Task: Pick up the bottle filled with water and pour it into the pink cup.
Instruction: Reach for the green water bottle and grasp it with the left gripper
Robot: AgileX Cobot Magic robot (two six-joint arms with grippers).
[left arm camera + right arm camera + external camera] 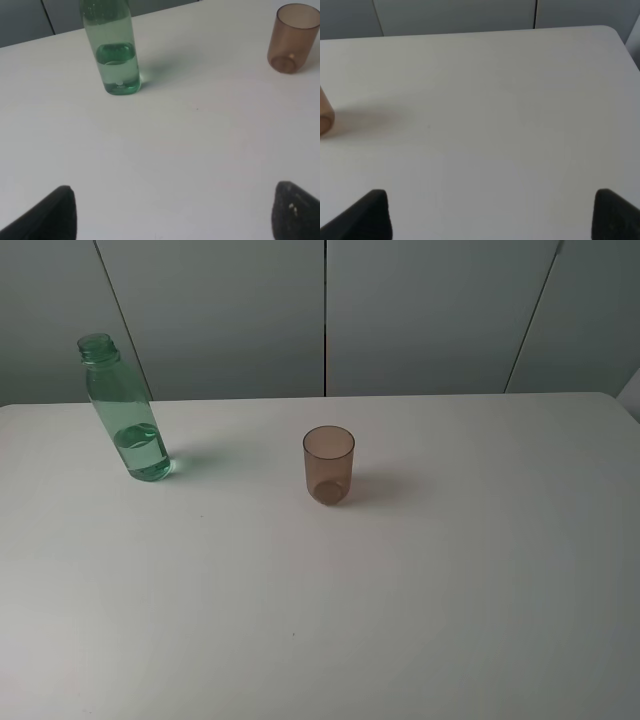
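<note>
The green bottle (127, 410) stands upright at the back left of the white table (400, 590), capless, with water in its lower part. It also shows in the left wrist view (114, 55). The pink cup (329, 465) stands upright near the middle of the table, empty; it shows in the left wrist view (293, 38), and its edge in the right wrist view (325, 116). No gripper shows in the high view. My left gripper (172, 212) is open and empty, well short of the bottle. My right gripper (492, 212) is open and empty, away from the cup.
Grey wall panels (325, 315) rise behind the table's back edge. The table's rounded back right corner (610, 400) is in view. Nothing else stands on the table.
</note>
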